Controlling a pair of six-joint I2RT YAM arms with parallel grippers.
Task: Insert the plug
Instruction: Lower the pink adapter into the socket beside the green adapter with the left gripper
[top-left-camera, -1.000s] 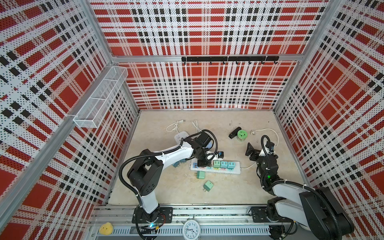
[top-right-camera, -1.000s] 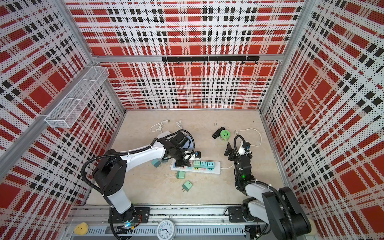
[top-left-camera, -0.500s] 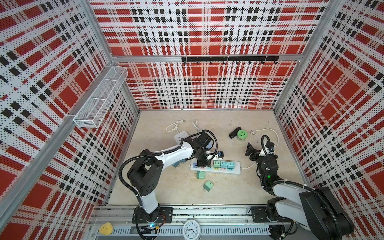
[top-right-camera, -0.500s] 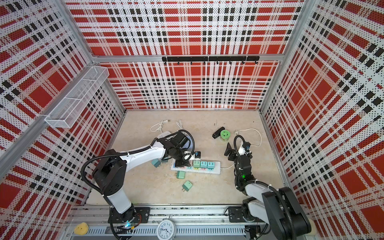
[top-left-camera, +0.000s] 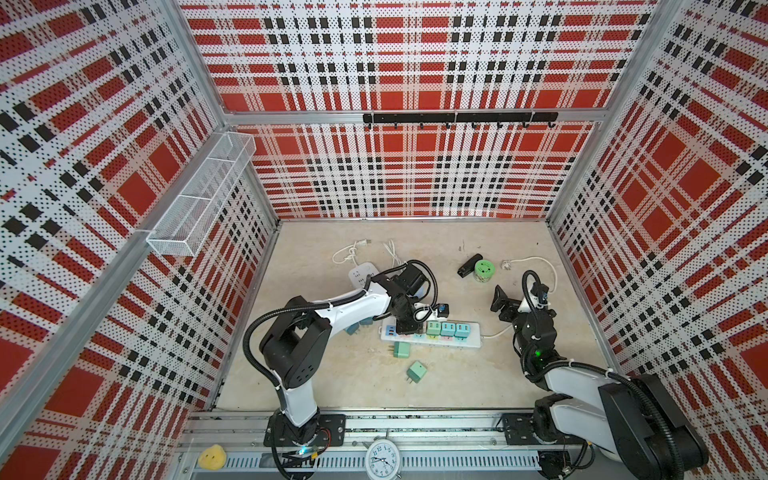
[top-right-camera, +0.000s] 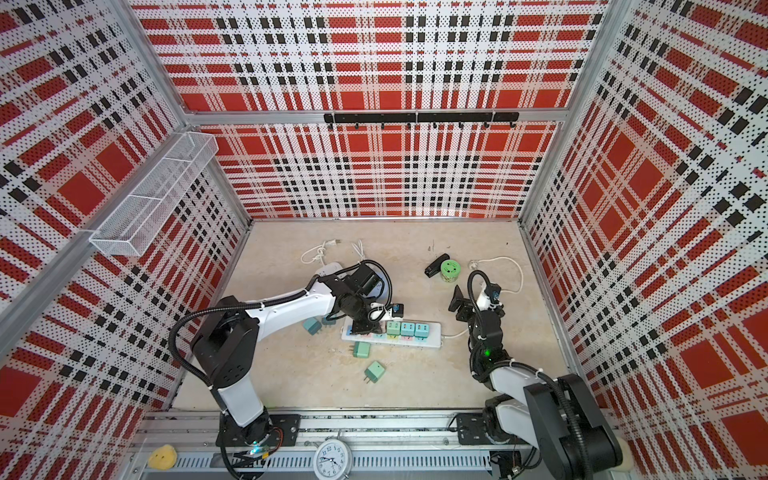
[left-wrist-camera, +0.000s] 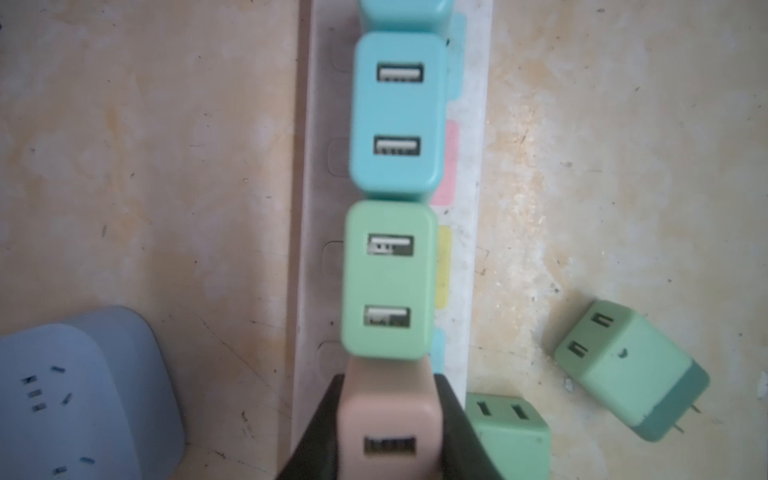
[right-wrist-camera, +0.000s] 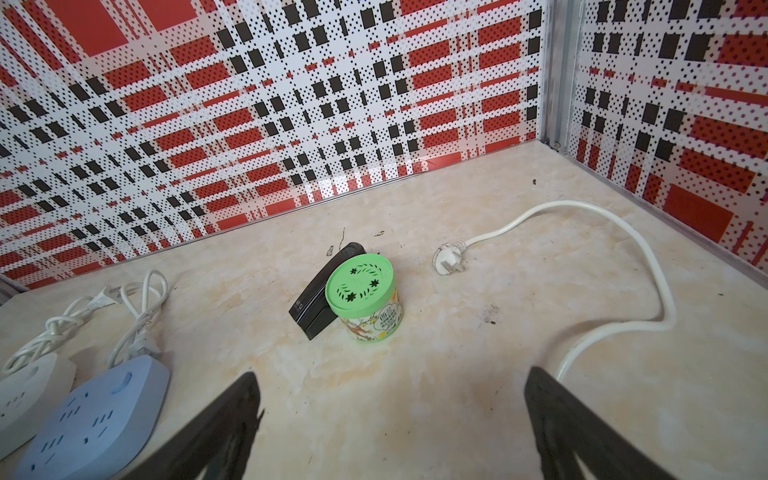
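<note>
On the strip (top-left-camera: 436, 343): three plugs (top-left-camera: 447, 329) seated | left gripper (left-wrist-camera: 388, 399) pinching pink plug (left-wrist-camera: 388, 428) | right gripper (right-wrist-camera: 392, 386) spread

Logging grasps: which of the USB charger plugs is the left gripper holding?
The pink plug, clamped in the left gripper, beside the green plug on the power strip; all the others are green or blue.

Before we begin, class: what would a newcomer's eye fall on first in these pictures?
The loud red plaid walls surround everything. Mid-floor lies a white power strip carrying a row of pastel adapters, where the left gripper is shut on a pink adapter at the row's end. Further right in both top views, the right gripper hangs open, holding nothing.
</note>
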